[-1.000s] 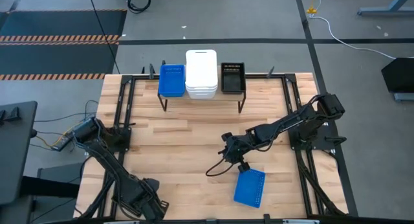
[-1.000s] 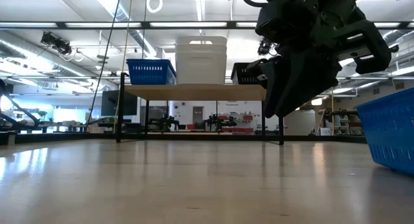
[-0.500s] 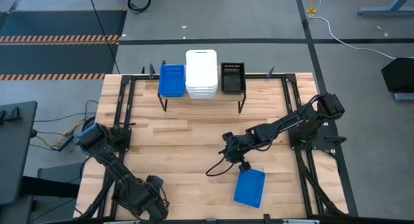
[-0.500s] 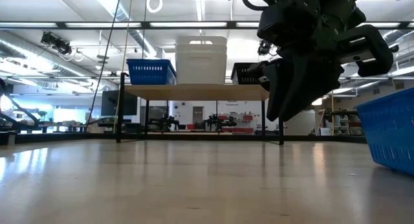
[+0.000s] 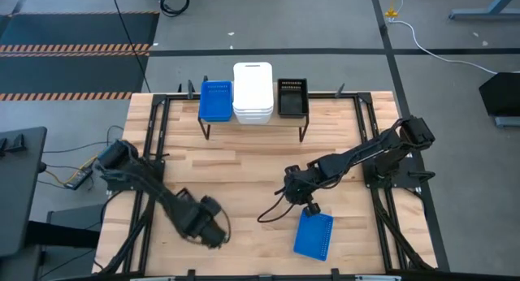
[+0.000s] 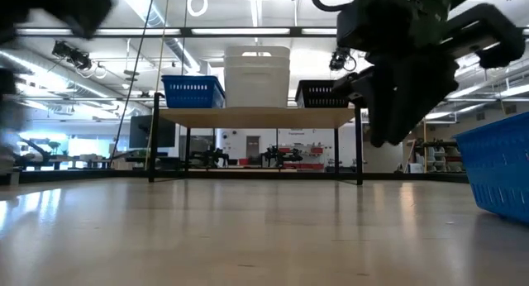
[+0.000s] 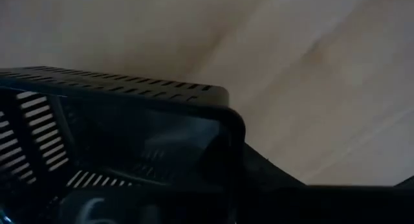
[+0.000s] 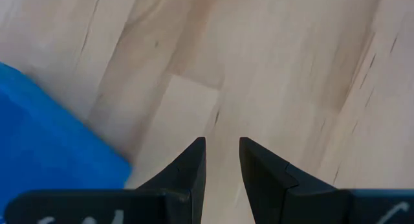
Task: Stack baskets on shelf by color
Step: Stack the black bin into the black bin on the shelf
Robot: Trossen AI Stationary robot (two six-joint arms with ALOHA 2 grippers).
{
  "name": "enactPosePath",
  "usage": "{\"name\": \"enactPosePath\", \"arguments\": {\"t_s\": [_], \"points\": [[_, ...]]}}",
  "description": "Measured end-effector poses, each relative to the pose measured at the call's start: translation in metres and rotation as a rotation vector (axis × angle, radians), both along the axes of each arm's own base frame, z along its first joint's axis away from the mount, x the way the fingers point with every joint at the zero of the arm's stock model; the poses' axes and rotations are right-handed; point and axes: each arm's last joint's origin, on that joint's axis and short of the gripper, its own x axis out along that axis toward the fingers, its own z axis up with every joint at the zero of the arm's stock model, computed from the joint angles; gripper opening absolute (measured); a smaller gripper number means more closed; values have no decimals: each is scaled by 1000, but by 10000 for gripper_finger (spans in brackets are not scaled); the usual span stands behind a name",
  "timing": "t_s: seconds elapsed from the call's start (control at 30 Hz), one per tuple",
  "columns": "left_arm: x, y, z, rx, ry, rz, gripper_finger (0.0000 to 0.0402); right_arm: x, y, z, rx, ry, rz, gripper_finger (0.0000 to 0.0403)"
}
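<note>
Left end effector moved from the counter's near-left edge inward toward the middle, now clamped on a black basket that fills the lower left of its wrist view. Left arm now a blur at the low view's left edge. Right end effector shifted slightly toward the blue basket.

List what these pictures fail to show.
- High view: how many baskets sit in each stack on the shelf; stacked tops hide those beneath.
- Low view: left arm's claw, motion-blurred.
- Left wrist view: black basket, cut off by the edge.
- Right wrist view: blue basket, cut off.
</note>
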Motion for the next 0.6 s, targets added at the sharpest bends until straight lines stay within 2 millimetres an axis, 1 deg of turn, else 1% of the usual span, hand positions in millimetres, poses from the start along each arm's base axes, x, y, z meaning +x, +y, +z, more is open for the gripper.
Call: {"name": "enactPosePath", "arguments": {"t_s": [0.17,0.27,0.4,0.6], "points": [[17,31,34,79,-69,-134,3,-7,7,7,22,89,-80,100],[30,46,57,133,-110,-224,2,-12,14,13,41,116,-122,100],[46,64,93,231,-201,-350,2,-21,26,20,74,142,-177,100],[62,98,149,371,-318,-495,2,-33,41,26,114,169,-230,100]]}}
